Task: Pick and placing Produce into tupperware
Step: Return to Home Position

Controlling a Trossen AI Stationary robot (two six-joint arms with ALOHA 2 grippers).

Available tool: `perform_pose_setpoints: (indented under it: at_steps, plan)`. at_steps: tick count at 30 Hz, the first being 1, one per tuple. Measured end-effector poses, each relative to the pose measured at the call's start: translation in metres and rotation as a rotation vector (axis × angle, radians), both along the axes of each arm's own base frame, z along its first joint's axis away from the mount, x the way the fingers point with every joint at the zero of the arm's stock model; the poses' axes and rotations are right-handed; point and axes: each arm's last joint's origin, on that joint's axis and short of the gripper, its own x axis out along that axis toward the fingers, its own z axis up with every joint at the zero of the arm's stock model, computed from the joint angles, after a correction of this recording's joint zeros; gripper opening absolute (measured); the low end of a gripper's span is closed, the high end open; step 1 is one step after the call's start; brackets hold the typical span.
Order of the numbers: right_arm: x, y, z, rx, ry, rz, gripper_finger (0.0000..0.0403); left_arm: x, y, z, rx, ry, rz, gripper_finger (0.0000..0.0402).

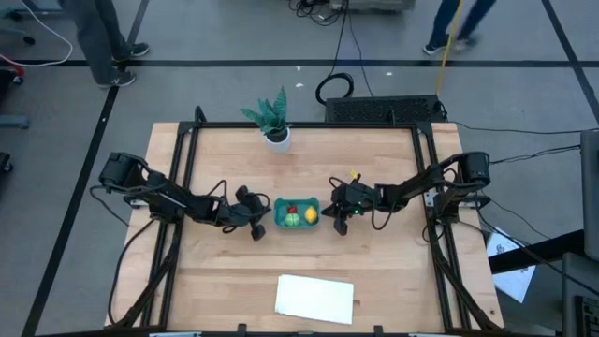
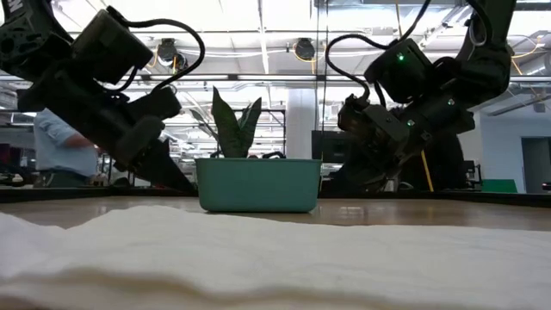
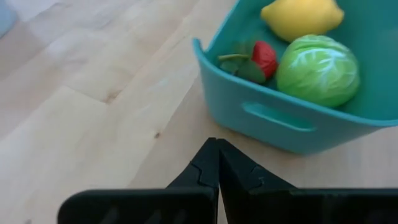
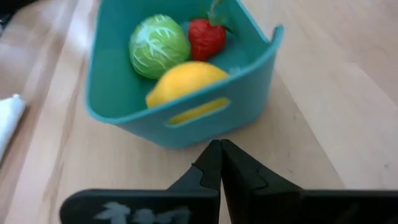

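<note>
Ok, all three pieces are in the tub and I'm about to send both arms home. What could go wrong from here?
1. Both hands are shut and sit close to the tub, one at each end: the left hand and the right hand. Any forward drift on the way out could shove the tub out of place.
2. The lemon lies against the wall nearest the right hand; a hard knock there might bounce it out.

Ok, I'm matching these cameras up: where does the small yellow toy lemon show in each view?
High view: small yellow toy lemon, at the right-arm end of the shallow teal plastic container.
Low view: hidden by the container's wall.
Left wrist view: in the container, beyond the round green cabbage, at.
Right wrist view: just behind the container's near wall, at.
Shared landmark: the teal container.
</note>
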Motion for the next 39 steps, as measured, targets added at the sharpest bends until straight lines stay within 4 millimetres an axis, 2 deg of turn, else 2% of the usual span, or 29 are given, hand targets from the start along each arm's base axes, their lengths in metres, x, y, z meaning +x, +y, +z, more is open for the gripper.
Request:
perform_pose_setpoints:
  at_steps: [5, 10, 13, 20, 29, 39]
  plan:
    - [-0.004, -0.004, 0.001, 0.002, 0.039, -0.014, 0.0, -0.001, -0.001, -0.001, 0.03, 0.021, -0.014, 0.0]
    - [-0.017, -0.003, 0.019, -0.021, -0.03, 0.001, 0.0, -0.009, 0.001, 0.007, 0.056, 0.065, -0.022, 0.0]
    - [-0.033, -0.002, 0.027, -0.032, -0.1, -0.006, 0.0, -0.014, 0.001, 0.019, 0.082, 0.049, -0.022, 0.0]
    - [-0.067, -0.001, 0.034, -0.082, -0.248, -0.006, 0.0, -0.032, 0.001, 0.048, 0.188, 0.025, -0.044, 0.0]
    - [-0.092, -0.002, 0.046, -0.177, -0.375, -0.046, 0.0, -0.059, 0.009, 0.079, 0.272, -0.021, -0.002, 0.0]
    - [-0.121, -0.011, 0.052, -0.236, -0.488, -0.124, 0.0, -0.09, 0.016, 0.079, 0.285, -0.152, -0.009, 0.0]
